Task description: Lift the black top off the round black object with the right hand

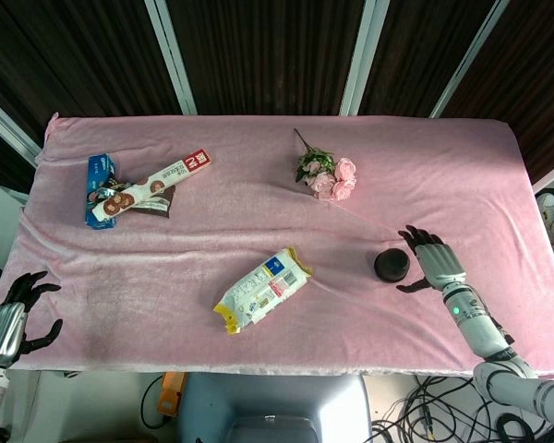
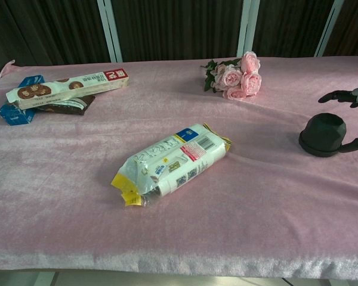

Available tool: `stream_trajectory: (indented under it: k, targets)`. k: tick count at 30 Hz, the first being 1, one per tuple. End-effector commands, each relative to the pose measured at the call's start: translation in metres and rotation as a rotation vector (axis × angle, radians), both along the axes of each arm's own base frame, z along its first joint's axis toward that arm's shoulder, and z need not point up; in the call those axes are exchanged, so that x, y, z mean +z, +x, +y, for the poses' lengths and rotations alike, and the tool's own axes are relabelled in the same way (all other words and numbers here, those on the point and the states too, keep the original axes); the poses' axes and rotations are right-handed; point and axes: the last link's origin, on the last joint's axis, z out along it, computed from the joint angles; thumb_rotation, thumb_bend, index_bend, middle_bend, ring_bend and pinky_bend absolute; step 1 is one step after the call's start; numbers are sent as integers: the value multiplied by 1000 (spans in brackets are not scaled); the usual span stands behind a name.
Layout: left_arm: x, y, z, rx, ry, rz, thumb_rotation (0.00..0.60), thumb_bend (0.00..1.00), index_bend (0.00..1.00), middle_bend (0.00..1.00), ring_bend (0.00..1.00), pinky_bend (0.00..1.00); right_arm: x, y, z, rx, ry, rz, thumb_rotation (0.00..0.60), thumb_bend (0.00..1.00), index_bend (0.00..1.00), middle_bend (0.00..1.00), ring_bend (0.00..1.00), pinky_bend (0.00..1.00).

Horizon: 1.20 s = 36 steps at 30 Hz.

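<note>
The round black object [image 1: 391, 266] sits on the pink cloth at the right, its faceted black top [image 2: 324, 130] still on it. My right hand [image 1: 431, 259] is just to its right, fingers spread around the object's side without gripping; only fingertips [image 2: 340, 95] show at the chest view's right edge. My left hand [image 1: 17, 314] hangs open off the table's front left corner, holding nothing.
A white and yellow snack bag [image 1: 261, 289] lies near the table's middle front. A pink rose bunch [image 1: 330, 174] lies behind the black object. Biscuit boxes [image 1: 138, 187] are stacked at the back left. The pink cloth [image 1: 258, 221] covers the table.
</note>
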Motion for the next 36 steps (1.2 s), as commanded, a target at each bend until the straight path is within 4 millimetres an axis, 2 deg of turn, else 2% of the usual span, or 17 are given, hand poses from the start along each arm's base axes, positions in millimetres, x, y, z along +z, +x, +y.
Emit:
stream_trajectory:
  k: [1,13,21,36]
  targets:
    - [1,0,0,1,2,0,600,349,301,106,44,341,-2,1,-1,0,4,0,600,120,0,6,16,235]
    - [2,-1,0,4,9,-8,600,349,301,106,46,341,-7,1,-1,7,6,19,600,120,0,21,16,241]
    - [5,-1,-2,6,24,-15,600,349,301,108,47,342,-14,2,-1,28,-2,46,600,120,22,67,85,310]
    - [8,-1,-3,3,34,-25,600,349,301,110,48,342,-30,6,-5,44,21,77,600,120,83,130,158,361]
